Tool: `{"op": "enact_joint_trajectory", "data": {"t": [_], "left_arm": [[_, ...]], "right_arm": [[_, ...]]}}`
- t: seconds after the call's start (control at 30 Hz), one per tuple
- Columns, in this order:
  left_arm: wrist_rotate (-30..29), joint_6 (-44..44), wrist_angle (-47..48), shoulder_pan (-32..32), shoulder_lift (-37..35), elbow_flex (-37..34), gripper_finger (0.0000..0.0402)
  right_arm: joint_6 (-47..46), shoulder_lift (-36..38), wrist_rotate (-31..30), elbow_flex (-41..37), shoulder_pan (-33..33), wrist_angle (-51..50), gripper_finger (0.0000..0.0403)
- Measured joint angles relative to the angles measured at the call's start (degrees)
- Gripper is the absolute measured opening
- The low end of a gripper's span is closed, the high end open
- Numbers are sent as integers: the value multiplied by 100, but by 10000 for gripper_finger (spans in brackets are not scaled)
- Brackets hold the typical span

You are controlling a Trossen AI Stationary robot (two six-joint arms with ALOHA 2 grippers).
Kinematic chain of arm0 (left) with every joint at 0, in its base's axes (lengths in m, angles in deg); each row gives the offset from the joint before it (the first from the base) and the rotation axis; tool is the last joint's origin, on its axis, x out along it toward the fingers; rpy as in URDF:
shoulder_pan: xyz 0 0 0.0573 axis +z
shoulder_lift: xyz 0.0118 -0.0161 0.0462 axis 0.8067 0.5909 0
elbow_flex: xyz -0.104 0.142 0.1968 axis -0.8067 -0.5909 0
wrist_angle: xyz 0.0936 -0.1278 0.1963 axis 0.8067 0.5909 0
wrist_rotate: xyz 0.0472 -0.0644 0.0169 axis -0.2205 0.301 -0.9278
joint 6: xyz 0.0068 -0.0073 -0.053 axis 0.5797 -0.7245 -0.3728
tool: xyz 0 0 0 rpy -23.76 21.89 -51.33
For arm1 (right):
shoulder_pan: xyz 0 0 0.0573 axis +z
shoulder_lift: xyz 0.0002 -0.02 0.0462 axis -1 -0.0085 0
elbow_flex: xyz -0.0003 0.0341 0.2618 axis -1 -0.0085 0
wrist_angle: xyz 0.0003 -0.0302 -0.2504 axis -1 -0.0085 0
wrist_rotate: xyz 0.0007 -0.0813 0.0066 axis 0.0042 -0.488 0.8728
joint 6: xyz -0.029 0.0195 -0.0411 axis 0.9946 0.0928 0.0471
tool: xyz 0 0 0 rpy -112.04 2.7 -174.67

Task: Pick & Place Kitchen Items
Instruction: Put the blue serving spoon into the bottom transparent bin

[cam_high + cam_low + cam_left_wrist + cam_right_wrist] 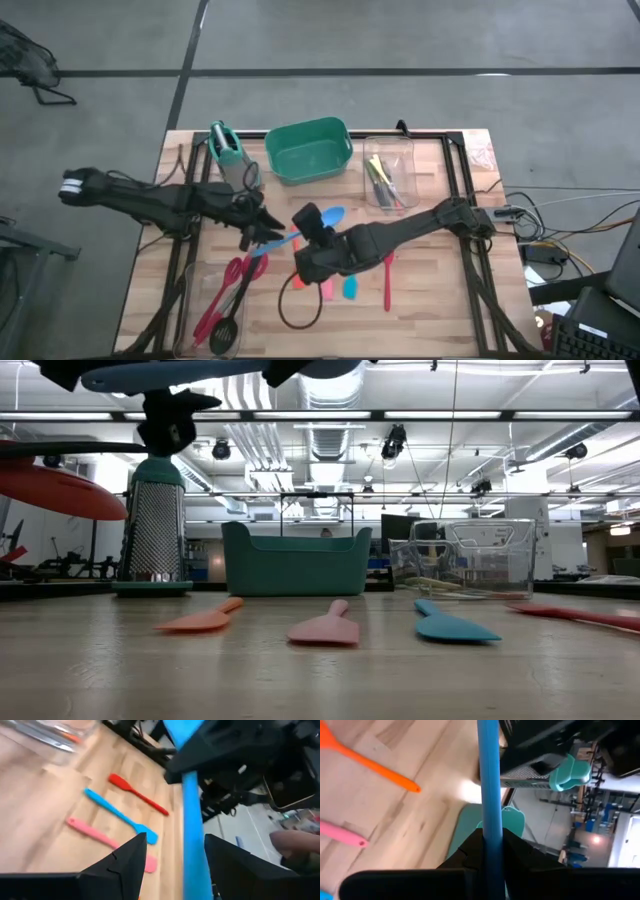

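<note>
Clear bin holds utensils; green tub bare.

Grey concrete floor, exposed ceiling ducts, long strip lights.

Overhead feed reads evenly lit on my end, soft shadows only under arms on table. Low view: ceiling light strips bright, slightly blown; near tabletop blurred, pink spatula soft, room behind sharper. Left wrist feed smeared throughout; blue handle close to lens, out of focus. Right wrist: same handle sharper, glare patch on wood beside it, bright lamp flare in background. Grater backlit, mesh still readable.
</note>
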Motion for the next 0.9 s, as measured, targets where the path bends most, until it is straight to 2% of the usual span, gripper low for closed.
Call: {"op": "enact_joint_trajectory", "data": {"t": [0.2, 0.4, 0.53, 0.9], "left_arm": [[570, -5, -846, -125, 489, 0, 206], [583, 6, -873, -206, 668, 0, 204], [586, 100, -915, -293, 742, 0, 191], [391, 143, -832, -382, 721, -15, 71]], "right_arm": [[81, -3, -23, -64, 16, 69, 37], [82, -7, -198, -95, 0, 271, 48], [56, -23, -180, -105, 5, 249, 40], [70, -24, -177, -183, 20, 232, 47]]}}
